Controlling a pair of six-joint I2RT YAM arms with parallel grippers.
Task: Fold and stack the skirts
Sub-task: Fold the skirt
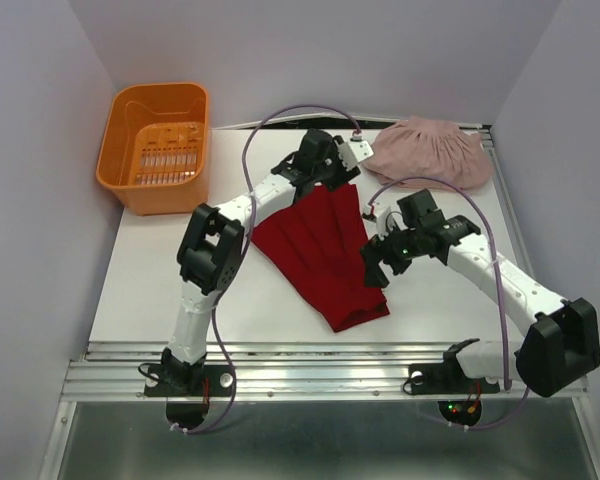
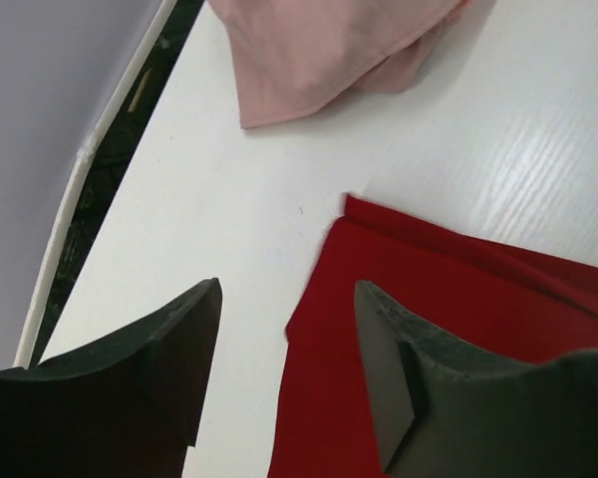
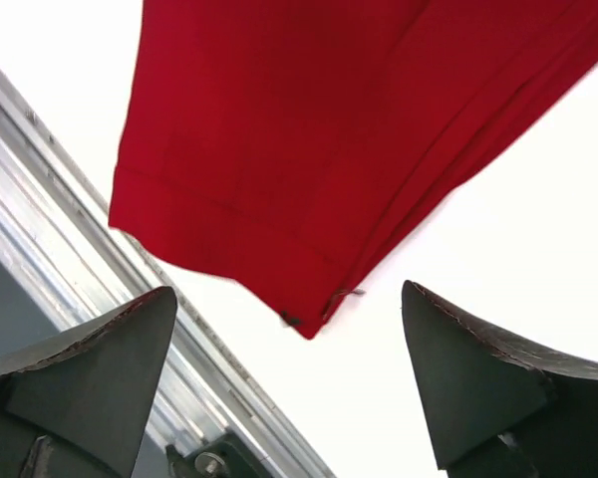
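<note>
Pale lilac walls enclose a white desk, with a ribbed metal rail along its near edge.

Between the matt, faintly grainy black fingers of the right pincer, the red skirt is showing as smooth matt cloth on a glossy white table, a ribbed bare-metal rail is gleaming beside them, and beyond the left pincer the pink skirt is looking soft and matt.

Orange basket on white table
</note>
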